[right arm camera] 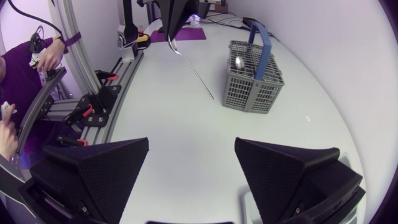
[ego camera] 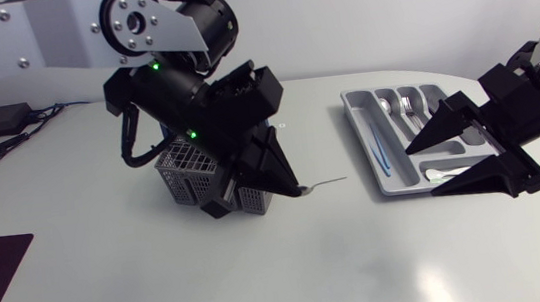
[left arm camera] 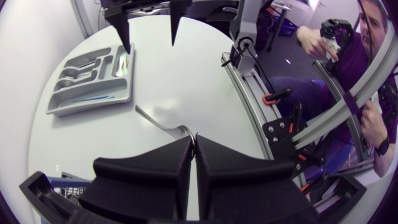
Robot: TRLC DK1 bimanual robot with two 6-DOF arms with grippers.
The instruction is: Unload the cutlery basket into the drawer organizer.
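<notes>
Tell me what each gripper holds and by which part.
Left gripper: a metal utensil, pinched between its fingers at the wider head end, handle sticking out. Right gripper: open, holding nothing.

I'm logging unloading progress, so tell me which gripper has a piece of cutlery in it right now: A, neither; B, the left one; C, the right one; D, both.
B: the left gripper is shut on a silver utensil whose handle sticks out beside the basket, while the right gripper is open and empty by the drawer organizer.
</notes>
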